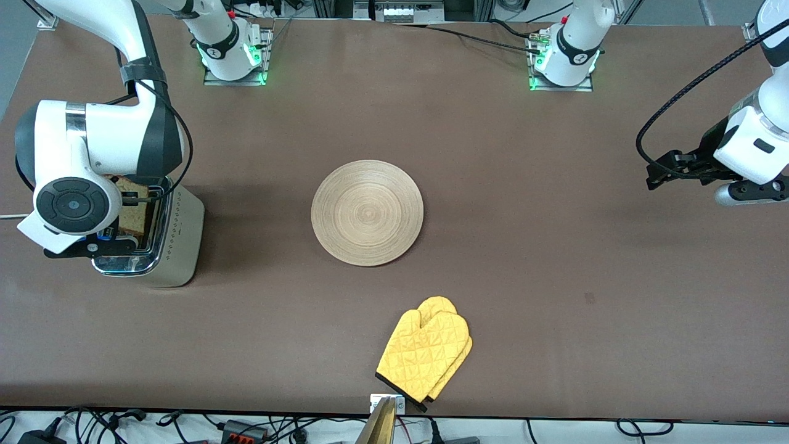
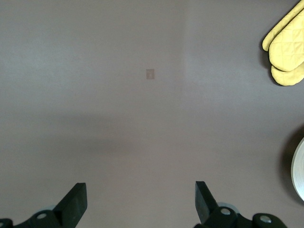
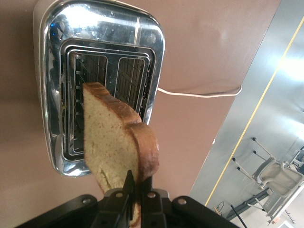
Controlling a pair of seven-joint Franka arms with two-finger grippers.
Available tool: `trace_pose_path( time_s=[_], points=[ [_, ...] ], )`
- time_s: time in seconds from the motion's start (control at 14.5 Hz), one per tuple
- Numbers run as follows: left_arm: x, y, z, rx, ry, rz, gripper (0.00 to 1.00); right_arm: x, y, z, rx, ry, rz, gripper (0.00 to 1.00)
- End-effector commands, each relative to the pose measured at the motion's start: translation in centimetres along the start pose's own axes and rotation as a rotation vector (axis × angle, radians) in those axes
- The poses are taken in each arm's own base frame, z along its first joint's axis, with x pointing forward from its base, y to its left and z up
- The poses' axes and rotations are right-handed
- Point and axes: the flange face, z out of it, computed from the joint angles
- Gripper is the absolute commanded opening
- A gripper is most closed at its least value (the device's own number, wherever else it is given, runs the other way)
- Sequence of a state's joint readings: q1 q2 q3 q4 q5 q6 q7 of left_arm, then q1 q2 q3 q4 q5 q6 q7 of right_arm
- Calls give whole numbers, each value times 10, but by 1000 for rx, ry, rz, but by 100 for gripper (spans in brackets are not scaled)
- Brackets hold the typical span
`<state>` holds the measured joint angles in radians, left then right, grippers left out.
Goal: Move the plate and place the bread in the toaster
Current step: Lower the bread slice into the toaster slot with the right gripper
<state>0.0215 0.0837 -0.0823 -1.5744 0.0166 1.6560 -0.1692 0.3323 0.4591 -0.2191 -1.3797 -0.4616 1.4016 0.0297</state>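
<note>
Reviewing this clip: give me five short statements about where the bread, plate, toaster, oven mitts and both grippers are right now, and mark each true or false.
1. The right gripper is shut on the bread above the toaster. True.
2. The bread already sits fully down in a toaster slot. False: it is held in the air over the slots.
3. The plate has nothing on it. True.
4. The yellow oven mitts lie on the plate. False: they lie on the table, nearer to the front camera than the plate, apart from it.
5. The left gripper holds the plate. False: it is open, over bare table at the left arm's end, waiting.
</note>
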Motion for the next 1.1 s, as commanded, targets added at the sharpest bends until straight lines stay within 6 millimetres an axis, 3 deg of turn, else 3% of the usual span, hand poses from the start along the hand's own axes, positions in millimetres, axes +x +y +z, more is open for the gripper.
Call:
trace_pose_path(
  time_s=[0.0, 1.03],
  points=[
    [1, 0, -11, 4, 22, -6, 100, 1, -1, 2, -18, 11, -18, 0],
    [-8, 3, -6, 10, -72, 2, 100, 15, -16, 9, -15, 35, -18, 0]
  ],
)
